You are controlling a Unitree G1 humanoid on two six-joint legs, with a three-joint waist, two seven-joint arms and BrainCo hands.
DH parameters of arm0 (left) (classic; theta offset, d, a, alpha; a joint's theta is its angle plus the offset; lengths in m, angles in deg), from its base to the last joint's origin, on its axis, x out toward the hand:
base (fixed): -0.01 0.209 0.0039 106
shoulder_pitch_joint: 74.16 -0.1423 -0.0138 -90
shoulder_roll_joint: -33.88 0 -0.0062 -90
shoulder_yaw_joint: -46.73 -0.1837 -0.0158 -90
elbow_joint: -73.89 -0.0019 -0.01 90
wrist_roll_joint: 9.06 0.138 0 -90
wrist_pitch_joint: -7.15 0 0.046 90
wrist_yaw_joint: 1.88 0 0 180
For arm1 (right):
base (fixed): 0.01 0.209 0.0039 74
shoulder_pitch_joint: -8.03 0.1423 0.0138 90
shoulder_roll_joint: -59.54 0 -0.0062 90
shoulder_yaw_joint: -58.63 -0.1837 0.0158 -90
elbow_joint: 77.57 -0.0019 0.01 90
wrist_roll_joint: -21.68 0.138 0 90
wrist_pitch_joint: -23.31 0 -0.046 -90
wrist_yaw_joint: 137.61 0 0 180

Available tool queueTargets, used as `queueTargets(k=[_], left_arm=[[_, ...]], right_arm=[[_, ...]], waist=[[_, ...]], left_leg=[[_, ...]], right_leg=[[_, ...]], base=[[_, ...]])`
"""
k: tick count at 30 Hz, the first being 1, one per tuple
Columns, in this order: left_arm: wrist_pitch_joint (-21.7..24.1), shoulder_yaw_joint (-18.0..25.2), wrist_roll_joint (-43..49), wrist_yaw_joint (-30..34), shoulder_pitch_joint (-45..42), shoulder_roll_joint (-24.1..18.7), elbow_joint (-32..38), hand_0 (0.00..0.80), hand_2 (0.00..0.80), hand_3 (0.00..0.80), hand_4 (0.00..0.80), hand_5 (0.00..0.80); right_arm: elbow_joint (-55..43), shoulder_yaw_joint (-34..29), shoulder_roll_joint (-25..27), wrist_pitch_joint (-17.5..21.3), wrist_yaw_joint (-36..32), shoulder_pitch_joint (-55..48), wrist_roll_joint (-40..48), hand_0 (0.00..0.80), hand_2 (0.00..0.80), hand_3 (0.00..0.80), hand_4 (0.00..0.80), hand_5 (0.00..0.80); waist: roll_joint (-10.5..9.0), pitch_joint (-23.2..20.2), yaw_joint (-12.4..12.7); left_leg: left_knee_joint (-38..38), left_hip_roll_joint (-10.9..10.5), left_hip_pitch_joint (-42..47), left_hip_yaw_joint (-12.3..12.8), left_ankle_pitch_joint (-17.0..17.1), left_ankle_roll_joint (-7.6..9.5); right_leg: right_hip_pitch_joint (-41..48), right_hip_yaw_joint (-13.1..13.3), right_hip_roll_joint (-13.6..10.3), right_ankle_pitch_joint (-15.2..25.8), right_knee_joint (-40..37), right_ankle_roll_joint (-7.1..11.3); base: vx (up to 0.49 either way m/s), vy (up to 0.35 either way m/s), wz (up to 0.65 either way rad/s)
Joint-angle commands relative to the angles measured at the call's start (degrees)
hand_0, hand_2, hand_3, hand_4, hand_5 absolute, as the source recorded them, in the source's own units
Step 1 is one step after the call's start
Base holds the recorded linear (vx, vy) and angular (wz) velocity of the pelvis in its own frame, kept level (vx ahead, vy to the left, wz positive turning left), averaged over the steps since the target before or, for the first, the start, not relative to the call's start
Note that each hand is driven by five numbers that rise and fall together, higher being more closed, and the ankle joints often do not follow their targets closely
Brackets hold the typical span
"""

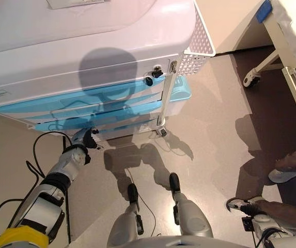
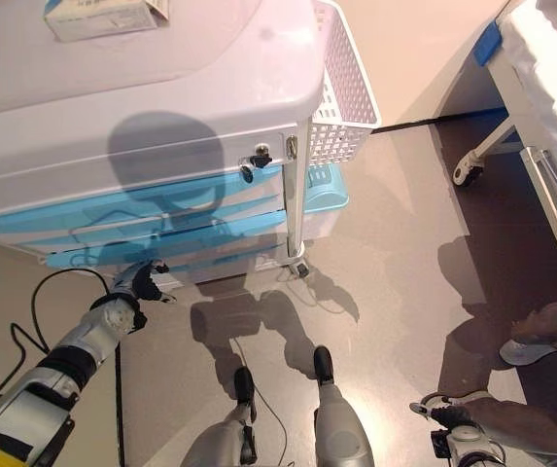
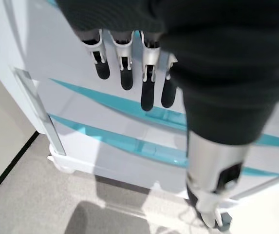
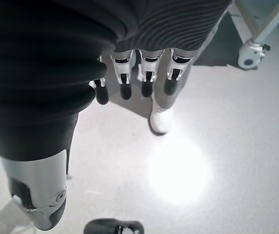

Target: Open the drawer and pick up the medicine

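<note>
blue drawers (image 1: 86, 111), three, all closed; left hand (image 1: 88, 138) near.

Left hand (image 1: 86, 138) reaches forward with relaxed, empty fingers; right hand (image 4: 129, 73) hangs low, fingers relaxed, empty.

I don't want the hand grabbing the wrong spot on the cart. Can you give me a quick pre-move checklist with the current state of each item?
1. Drawers shut: ok, all the blue fronts sit flush with the cart.
2. Left hand near the drawers: ok, low by the cart's bottom edge.
3. Left hand free: ok, fingers relaxed, holding nothing.
4. Left hand on a drawer front: not ok, fingers short of it.
5. Right hand clear: ok, over the floor, open.
6. Medicine located: cannot tell, none visible.
</note>
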Motion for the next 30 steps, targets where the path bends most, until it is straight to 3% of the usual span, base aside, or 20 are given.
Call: queueTargets(k=[1,17,30], left_arm=[[-0.67,5.46,0.44,-4.6,6.22,-2.06,-2.77,0.0,0.0,0.0,0.0,0.0],[-1.09,2.71,0.43,-6.02,13.14,-7.1,-5.5,0.0,0.0,0.0,0.0,0.0],[0.31,4.17,-1.15,-5.31,9.26,-5.27,-2.24,0.0,0.0,0.0,0.0,0.0]], right_arm=[[-0.36,2.76,-0.28,0.97,1.48,-0.6,1.5,0.0,0.0,0.0,0.0,0.0],[-0.85,4.4,0.35,1.48,1.89,0.42,1.68,0.0,0.0,0.0,0.0,0.0],[-1.18,4.35,-0.13,1.62,1.65,0.32,1.56,0.0,0.0,0.0,0.0,0.0]], waist=[[-2.49,-3.2,-0.36],[-4.75,-1.94,-1.04],[-4.6,-2.19,-0.5]], left_leg=[[6.41,-2.96,-4.29,-1.36,-4.17,1.95],[7.81,-2.35,-7.3,-0.73,-3.84,1.89],[8.3,-2.57,-7.09,-1.25,-4.5,1.98]], right_leg=[[-6.17,0.39,-2.11,0.83,5.24,4.09],[-9.2,0.74,-1.87,1.78,5.54,4.23],[-8.56,0.83,-2.02,1.14,6.01,4.14]], base=[[0.0,0.0,0.0],[-0.007,0.001,-0.04],[0.0,0.0,0.0]])
